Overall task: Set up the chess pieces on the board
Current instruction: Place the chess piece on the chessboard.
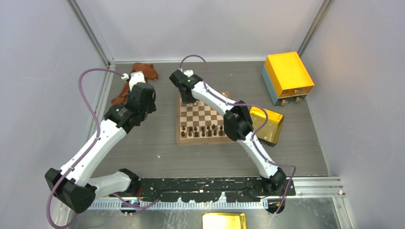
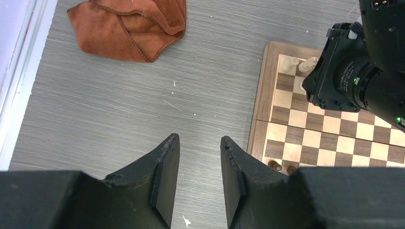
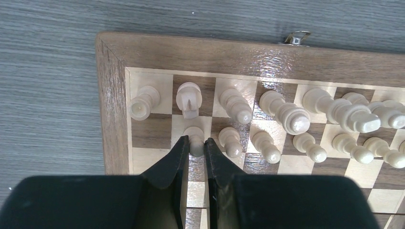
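From above, one square wooden chessboard with light and dark squares lies in the middle of the grey streaky worktop. Pale walls stand all around. Dark brown chessmen fill two rows on the near side. One orange-yellow box sits far right. One shiny golden tray leans just beside the board. One rust-brown cloth lies far left.

From the left wrist, the left end effector hangs over bare worktop, its two black fingers spread with nothing between them. The cloth is up ahead and the board is to the right. The right arm's black wrist has tiny white writing, too small to read.

From the right wrist, the right end effector is pinching one pale cream wooden pawn on the second square of the second row, near the board's corner. The other pale cream chess pieces stand in two rows along that edge. At least five more pawns line up beside the held one. A small metal clasp shows on the rim.
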Available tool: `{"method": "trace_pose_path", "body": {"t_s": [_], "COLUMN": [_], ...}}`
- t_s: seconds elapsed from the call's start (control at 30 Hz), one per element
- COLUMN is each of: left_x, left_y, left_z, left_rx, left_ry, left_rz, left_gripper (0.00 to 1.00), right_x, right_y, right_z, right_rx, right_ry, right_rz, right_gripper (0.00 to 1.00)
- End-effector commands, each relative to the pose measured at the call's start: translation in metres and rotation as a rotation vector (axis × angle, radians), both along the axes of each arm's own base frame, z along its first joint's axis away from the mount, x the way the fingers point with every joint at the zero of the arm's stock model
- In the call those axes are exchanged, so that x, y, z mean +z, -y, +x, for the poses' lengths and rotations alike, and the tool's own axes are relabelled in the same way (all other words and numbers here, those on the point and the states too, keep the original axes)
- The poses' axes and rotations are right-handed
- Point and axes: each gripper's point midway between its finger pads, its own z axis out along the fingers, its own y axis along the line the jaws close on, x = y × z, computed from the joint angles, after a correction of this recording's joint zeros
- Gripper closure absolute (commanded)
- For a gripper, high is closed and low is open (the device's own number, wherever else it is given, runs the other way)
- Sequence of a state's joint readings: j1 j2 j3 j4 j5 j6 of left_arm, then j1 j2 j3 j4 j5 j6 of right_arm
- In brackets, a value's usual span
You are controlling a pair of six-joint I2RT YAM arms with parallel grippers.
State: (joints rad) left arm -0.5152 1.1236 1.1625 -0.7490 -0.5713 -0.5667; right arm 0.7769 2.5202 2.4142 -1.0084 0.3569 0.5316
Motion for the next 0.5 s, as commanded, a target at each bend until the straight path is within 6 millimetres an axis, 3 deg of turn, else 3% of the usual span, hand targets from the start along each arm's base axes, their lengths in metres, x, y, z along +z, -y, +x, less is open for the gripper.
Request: {"method": "trace_pose_path", "body": {"t_s": [0.0,0.23,0.47], "left_x": [0.0142,0.0134,0.0125], "left_y": [-0.0001,0.0003,0.0010], "left_z": [0.0026,0.0021,0.0028], "left_rx": [0.002,0.000,-0.001], "left_ry": [0.059,0.059,0.058], "left_rz": [-0.022,-0.023,-0.025], "left_gripper": [0.61,0.59,0.59], "right_x": [0.0155,0.0139,0.0165], "right_y": [-0.0038,-0.0076,-0.0102], "right_z": [0.0100,0.0079,0.0068], "right_rx": [0.000,0.013,0.023], "right_ry": [0.050,0.036,0.033], "right_rz": [0.024,0.040,0.053], "right_gripper": [0.95,0.82,0.74]}}
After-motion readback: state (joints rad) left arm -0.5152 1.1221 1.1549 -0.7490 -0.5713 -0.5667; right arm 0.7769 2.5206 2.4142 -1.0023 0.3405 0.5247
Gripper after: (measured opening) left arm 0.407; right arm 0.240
